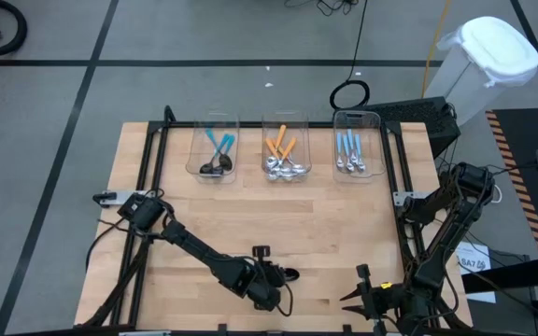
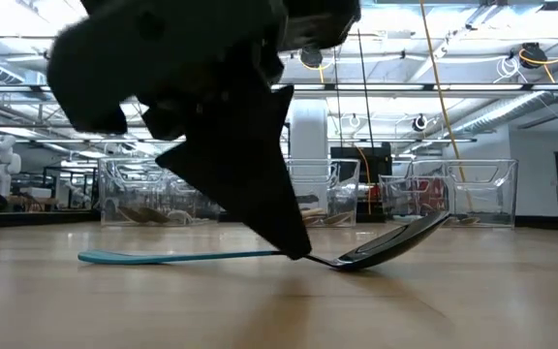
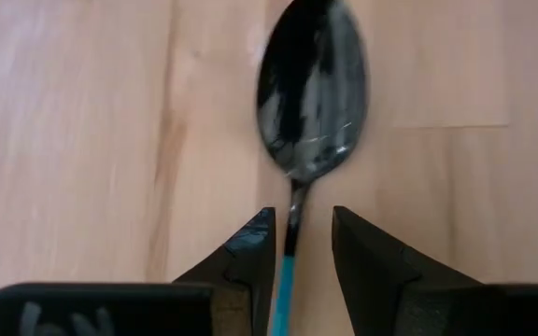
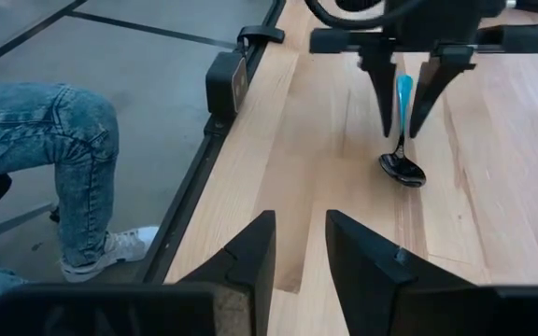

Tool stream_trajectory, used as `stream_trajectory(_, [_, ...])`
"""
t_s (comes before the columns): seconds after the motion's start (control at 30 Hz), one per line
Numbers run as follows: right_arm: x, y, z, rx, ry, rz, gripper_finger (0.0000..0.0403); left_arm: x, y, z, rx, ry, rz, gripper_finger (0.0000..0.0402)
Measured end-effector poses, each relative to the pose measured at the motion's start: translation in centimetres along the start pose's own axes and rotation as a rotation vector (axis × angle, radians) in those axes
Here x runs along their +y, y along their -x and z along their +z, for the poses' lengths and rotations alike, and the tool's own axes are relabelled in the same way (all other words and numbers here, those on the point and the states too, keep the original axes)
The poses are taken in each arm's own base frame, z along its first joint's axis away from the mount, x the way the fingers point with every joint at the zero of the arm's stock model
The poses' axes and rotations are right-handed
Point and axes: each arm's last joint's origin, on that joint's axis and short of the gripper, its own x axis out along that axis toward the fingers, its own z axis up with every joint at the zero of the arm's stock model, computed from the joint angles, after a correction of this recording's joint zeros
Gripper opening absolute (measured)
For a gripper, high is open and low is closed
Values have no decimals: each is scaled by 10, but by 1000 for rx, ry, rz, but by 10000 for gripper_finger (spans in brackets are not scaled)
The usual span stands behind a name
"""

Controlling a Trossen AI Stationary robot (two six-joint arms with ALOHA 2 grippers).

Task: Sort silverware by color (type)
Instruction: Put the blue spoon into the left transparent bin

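Straddling the neck of a teal-handled spoon (image 3: 299, 112) is the left gripper (image 1: 271, 277), down near the table's front edge, its fingers (image 3: 250, 257) apart on either side of the thin handle with a gap showing on each side, so nothing is clamped yet. That spoon lies on the wooden table (image 1: 344, 233) with its black bowl just ahead of the fingertips and the teal handle running back between them under the wrist; in the low view the bowl end looks tipped up off the wood. My worry: the handle is slim and sits low, so the jaws could close over it and miss, or pinch off-centre so the spoon pivots and swings out. Off to the side, the right gripper (image 1: 374, 301) waits near the front edge, fingers slightly parted, holding nothing. Well beyond the left claw, at the table's far side, stand three clear bins, left to right: the left bin (image 1: 215, 149) with teal-handled black spoons, the middle bin (image 1: 285, 149) with orange-handled silver spoons, the right bin (image 1: 358, 149) with light-blue-handled silver ones.
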Motion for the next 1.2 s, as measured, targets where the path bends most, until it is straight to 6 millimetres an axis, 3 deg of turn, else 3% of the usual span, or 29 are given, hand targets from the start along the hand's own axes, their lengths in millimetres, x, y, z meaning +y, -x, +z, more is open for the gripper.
stream_trajectory(0.3, [0,0,0,0,-1,0,91,8,-8,2,7,43,27,108])
stream_trajectory(0.53, [0,0,0,0,-15,1,91,16,-32,-8,50,142,7,108])
stream_trajectory(0.77, [0,0,1,-19,-26,-16,91,14,-39,-11,45,207,5,106])
stream_trajectory(1.07, [1,0,6,-67,-41,-20,91,6,-39,-12,15,167,-18,17])
stream_trajectory(1.2, [2,0,6,-69,-42,-19,91,5,-38,-12,5,151,-16,10])
